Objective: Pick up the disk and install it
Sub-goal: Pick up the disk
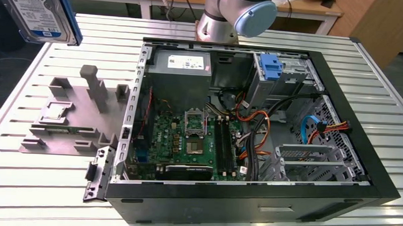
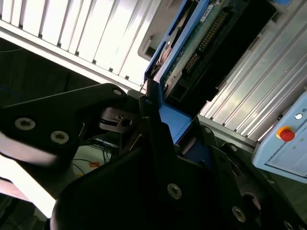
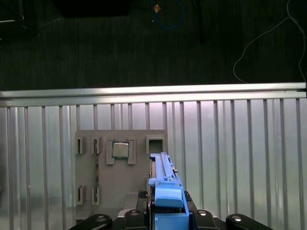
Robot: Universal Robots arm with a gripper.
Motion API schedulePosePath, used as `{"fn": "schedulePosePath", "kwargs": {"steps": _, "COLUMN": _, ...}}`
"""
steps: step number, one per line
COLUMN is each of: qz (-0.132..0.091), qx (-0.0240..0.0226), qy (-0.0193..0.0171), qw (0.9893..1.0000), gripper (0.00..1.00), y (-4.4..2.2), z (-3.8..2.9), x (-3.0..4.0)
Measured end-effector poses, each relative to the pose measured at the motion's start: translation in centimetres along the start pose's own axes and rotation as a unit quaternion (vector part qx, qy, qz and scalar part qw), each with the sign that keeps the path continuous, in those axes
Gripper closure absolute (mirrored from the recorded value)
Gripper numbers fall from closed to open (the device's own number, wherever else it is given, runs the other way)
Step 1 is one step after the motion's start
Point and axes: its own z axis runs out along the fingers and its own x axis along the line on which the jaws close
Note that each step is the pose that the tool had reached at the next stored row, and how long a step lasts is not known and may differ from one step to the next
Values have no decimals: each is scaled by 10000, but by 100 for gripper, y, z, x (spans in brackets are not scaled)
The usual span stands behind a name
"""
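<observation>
The disk [image 1: 40,12], silver with a white-and-blue label and a blue rail, hangs high in the air at the exterior view's upper left, clear of the table. In the first wrist view its blue rail [image 3: 165,189] runs out from my gripper [image 3: 168,213], above the grey fixture [image 3: 120,172]. The second wrist view has the disk's green circuit-board side and blue frame [image 2: 192,52] clamped between the black fingers [image 2: 153,120]. The gripper is shut on the disk.
An open computer case [image 1: 360,164] lies on the slatted metal table [image 1: 17,197], with a blue bracket [image 1: 270,67] in its far drive bay and a metal cage [image 1: 310,162] near its front. The grey fixture [image 1: 74,118] holds a small square chip [image 1: 57,112]. A red button [image 2: 286,134] sits on a pendant beyond the table edge.
</observation>
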Motion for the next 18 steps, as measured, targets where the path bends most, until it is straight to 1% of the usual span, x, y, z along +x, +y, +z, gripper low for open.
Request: {"fn": "schedulePosePath", "kwargs": {"steps": 18, "qz": 0, "qx": 0, "qy": 0, "qw": 10000, "gripper": 63, "y": 0, "z": -110, "x": -4}}
